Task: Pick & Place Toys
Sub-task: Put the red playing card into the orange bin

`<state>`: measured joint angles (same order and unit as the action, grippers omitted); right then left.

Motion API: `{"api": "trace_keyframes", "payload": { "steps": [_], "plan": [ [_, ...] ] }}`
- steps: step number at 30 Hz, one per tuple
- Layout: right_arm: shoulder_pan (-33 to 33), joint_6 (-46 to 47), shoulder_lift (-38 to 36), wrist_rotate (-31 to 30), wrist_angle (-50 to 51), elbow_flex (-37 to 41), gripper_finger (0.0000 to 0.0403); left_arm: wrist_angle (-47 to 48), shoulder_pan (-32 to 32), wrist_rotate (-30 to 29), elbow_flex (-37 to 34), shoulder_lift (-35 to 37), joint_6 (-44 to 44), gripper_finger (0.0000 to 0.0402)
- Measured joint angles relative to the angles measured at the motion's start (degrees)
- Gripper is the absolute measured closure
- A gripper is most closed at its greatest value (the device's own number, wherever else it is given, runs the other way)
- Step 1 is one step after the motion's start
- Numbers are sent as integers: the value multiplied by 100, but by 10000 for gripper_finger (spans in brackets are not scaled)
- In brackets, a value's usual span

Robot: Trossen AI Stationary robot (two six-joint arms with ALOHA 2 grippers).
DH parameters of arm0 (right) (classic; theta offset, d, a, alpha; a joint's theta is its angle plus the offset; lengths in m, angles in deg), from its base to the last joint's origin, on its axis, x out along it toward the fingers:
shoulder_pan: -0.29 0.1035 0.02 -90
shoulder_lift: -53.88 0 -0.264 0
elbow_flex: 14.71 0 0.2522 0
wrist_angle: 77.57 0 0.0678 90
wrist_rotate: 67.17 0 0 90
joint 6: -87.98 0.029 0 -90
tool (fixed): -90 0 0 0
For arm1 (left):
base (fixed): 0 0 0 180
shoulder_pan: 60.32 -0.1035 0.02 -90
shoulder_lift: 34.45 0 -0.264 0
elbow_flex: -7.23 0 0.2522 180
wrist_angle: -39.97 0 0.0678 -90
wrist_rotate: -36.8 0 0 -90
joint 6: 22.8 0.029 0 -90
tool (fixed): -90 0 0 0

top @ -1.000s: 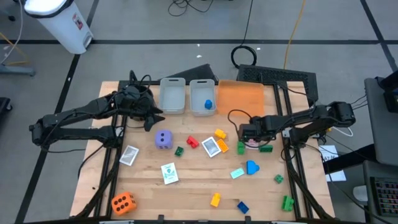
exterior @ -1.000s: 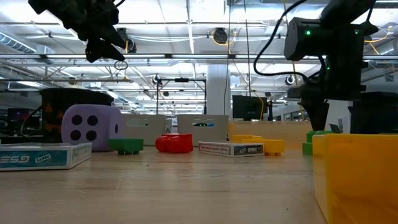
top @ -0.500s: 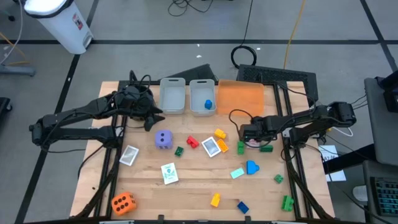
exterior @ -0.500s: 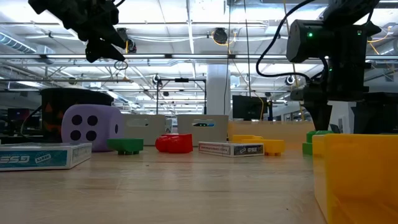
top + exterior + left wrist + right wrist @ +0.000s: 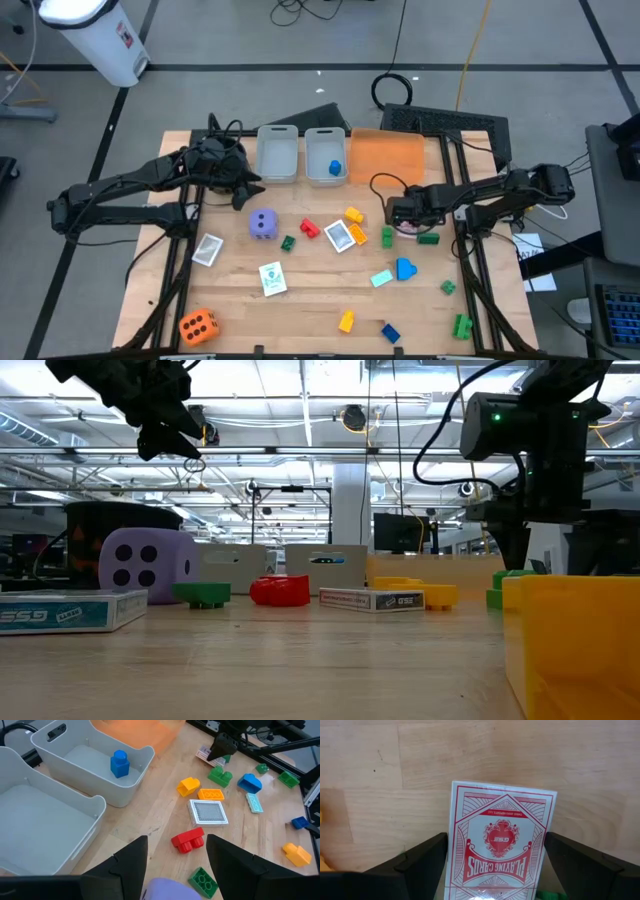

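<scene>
Wooden tabletop [image 5: 300, 300] seen from above, with both arms over its rear half. Left claw [image 5: 243, 193]: hangs above the tabletop near the rear-left corner, just in front of the empty grey bin [image 5: 278, 155]; its fingers stand partly apart and hold nothing. Below and ahead of it lie the purple die [image 5: 263, 224], a red brick [image 5: 309, 228] and a small green brick [image 5: 288, 242]. The second grey bin [image 5: 326, 155] holds one blue brick [image 5: 336, 168]. Right claw [image 5: 401, 222]: low over the tabletop near the right edge, in front of the orange tray [image 5: 386, 156]; its fingers are spread wide on either side of a red-backed card pack [image 5: 500, 842], which lies flat on the wood and is not yet gripped. A green brick [image 5: 428, 238] sits just beside the pack.

Risks, as judged. The pack is thin and flat, so the fingers may close above it and slide off, or scrape the wood if they descend too far. The pack appears slightly skewed between the fingers; closing could rotate it rather than seize it. The neighbouring green brick may be nudged or caught by one finger. The cable looping over the right arm could snag during the carry to a bin.
</scene>
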<state>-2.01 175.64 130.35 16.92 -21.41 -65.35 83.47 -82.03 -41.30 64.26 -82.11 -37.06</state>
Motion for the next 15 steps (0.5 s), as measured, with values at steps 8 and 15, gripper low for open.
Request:
{"api": "trace_keyframes", "payload": {
  "steps": [8,15],
  "plan": [
    [0,-184,3,-31,-47,2,78,-1,0,-1,0,0,7,190],
    [0,-203,5,-37,-49,2,74,-2,0,-2,0,0,9,190]
  ]
}}
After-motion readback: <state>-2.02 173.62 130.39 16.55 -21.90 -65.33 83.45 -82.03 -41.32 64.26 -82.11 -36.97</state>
